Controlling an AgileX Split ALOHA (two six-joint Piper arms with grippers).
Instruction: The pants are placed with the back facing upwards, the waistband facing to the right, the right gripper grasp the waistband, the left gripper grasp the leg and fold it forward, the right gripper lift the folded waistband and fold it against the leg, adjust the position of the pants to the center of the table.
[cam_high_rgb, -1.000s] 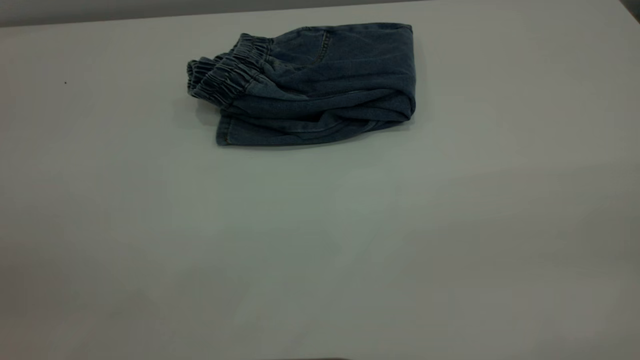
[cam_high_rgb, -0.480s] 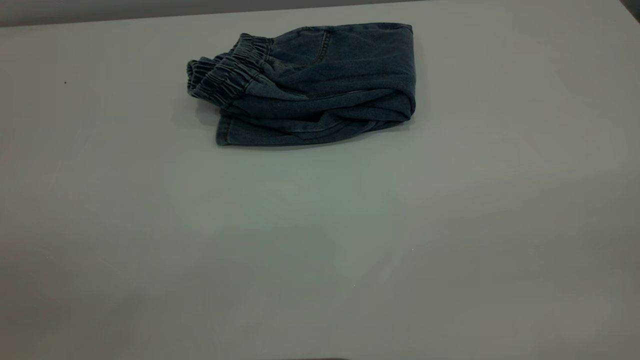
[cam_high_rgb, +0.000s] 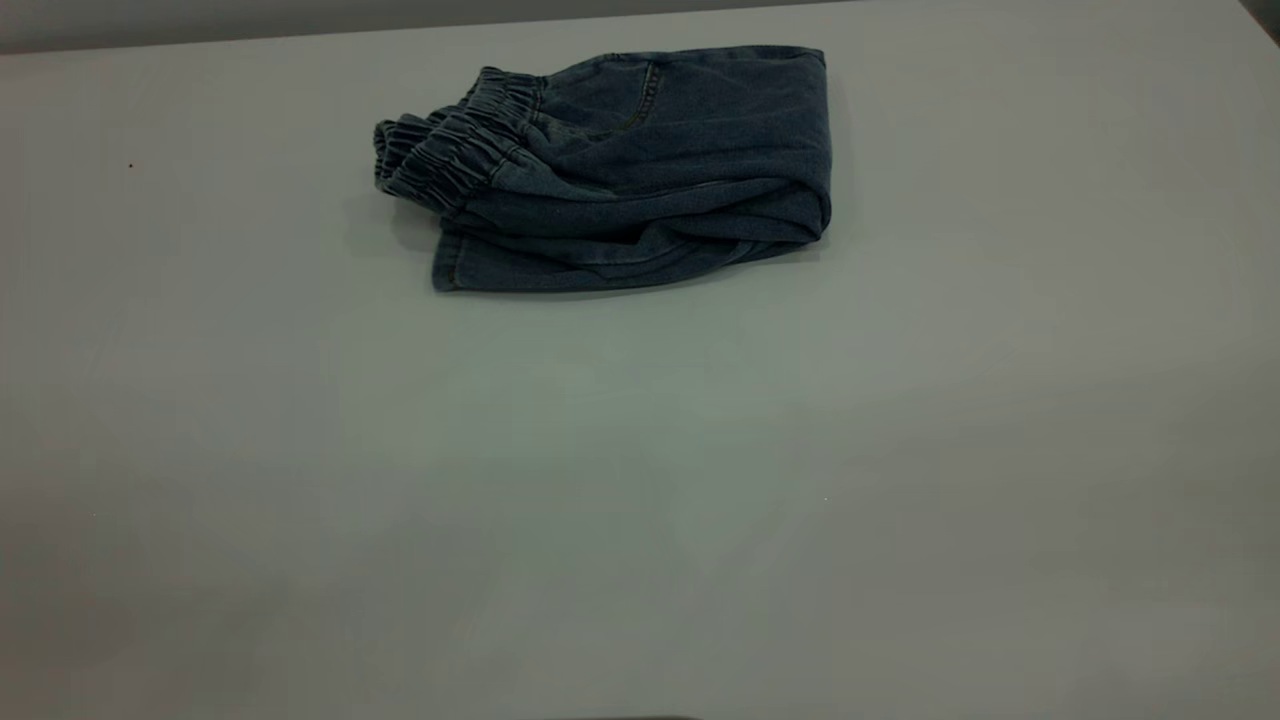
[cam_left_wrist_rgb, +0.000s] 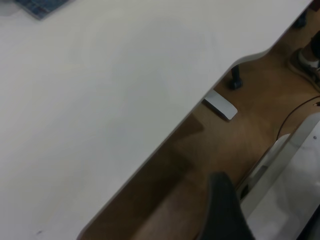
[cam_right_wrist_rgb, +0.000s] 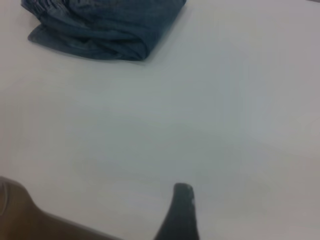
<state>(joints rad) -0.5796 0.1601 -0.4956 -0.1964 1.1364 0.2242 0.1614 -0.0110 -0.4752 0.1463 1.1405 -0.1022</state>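
The pants lie folded into a compact blue denim bundle on the far middle of the table. Their gathered waistband faces left in the exterior view, on top of the fold. The printed leg is hidden. Neither arm appears in the exterior view. In the right wrist view the pants lie far off, and only a black tip of my right gripper shows, over bare table. A black part of my left gripper hangs beyond the table's edge; a corner of the pants just shows.
The left wrist view shows the table's edge with brown floor beyond it. A black stand foot, a grey plate, a cable, a white frame and a person's shoe are there too.
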